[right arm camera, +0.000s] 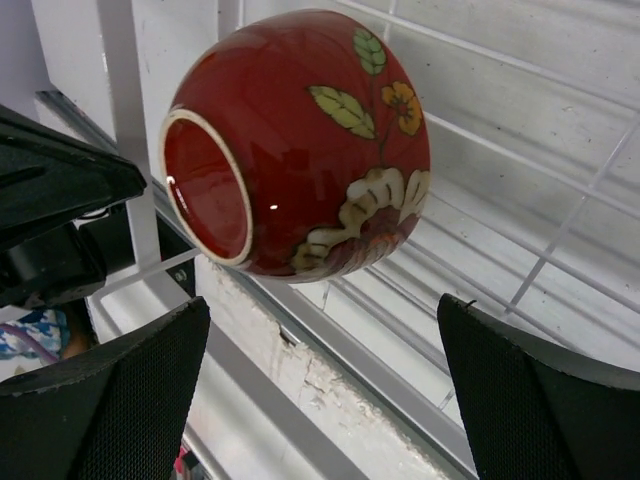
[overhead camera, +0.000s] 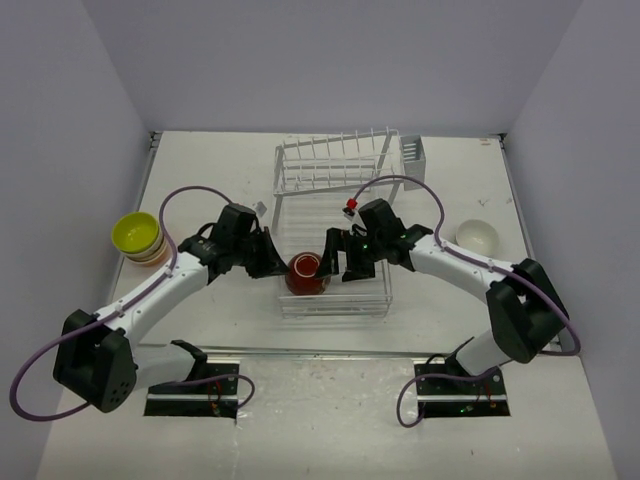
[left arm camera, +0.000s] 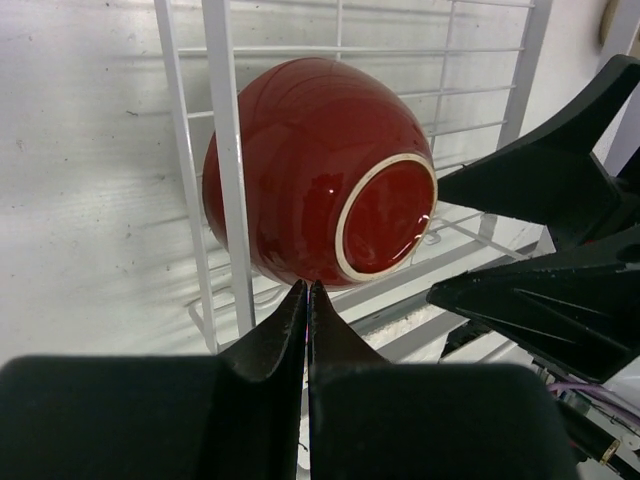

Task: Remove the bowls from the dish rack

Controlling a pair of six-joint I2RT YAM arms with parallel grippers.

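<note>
Lying upside down in the flat tray of the white wire dish rack [overhead camera: 330, 312], the dark red round bowl [overhead camera: 306, 273] sits between the left end effector [overhead camera: 277, 262] and the right end effector [overhead camera: 338, 262]. Left wrist view: fingers pressed together, empty, tips just below the bowl's white foot ring. Right wrist view: fingers spread wide, holding nothing, the bowl beyond them.

The lime-yellow bowl [overhead camera: 135, 233] hides most of the stacked bowls [overhead camera: 149, 256] beneath; their number is unclear. The right end effector [right arm camera: 322, 305] has fingers [right arm camera: 110, 400] cut off at the bottom edge.
</note>
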